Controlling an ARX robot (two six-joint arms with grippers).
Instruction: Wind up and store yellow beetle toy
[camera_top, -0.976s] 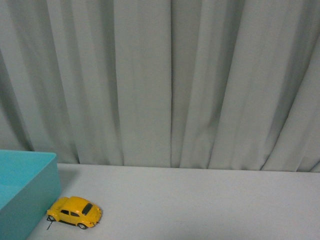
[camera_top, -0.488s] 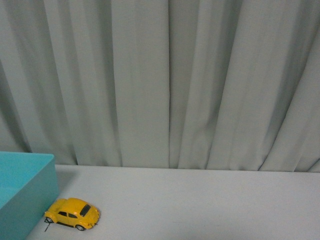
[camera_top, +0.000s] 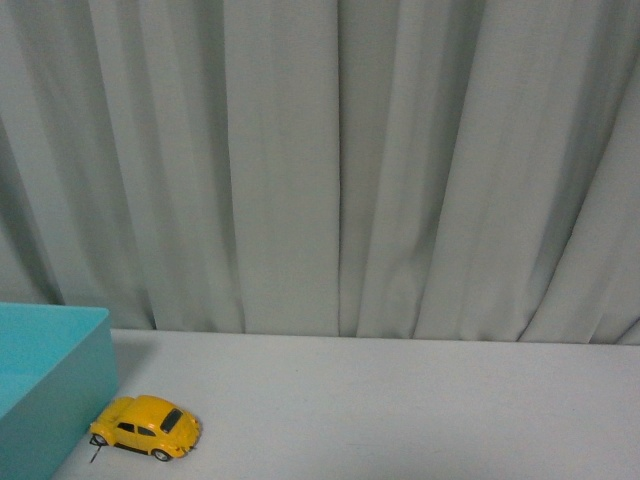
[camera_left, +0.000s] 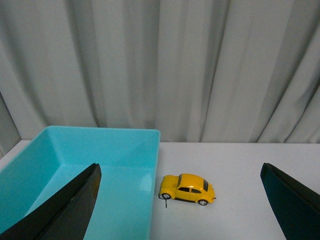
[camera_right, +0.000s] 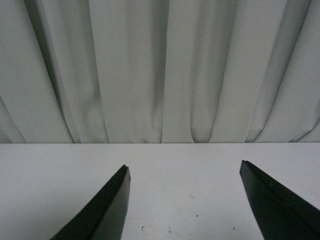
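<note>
The yellow beetle toy (camera_top: 146, 426) stands on its wheels on the white table, right beside the turquoise bin (camera_top: 50, 385) at the lower left of the front view. In the left wrist view the yellow beetle toy (camera_left: 187, 188) sits ahead of my open left gripper (camera_left: 180, 172), between its wide-apart black fingers (camera_left: 75, 205) and some way off, touching nothing. A thin dark bit hangs by its front wheel. My right gripper (camera_right: 184, 170) is open over bare table, with nothing between its fingers (camera_right: 107, 210). Neither arm shows in the front view.
The turquoise bin (camera_left: 85, 170) looks empty inside and its right wall stands next to the toy. A grey curtain (camera_top: 340, 160) hangs along the far table edge. White tabletop (camera_top: 420, 410) stretches to the right of the toy.
The front view has shifted slightly since a second ago, so the toy and bin sit a little lower and further left. The toy itself has not moved.
</note>
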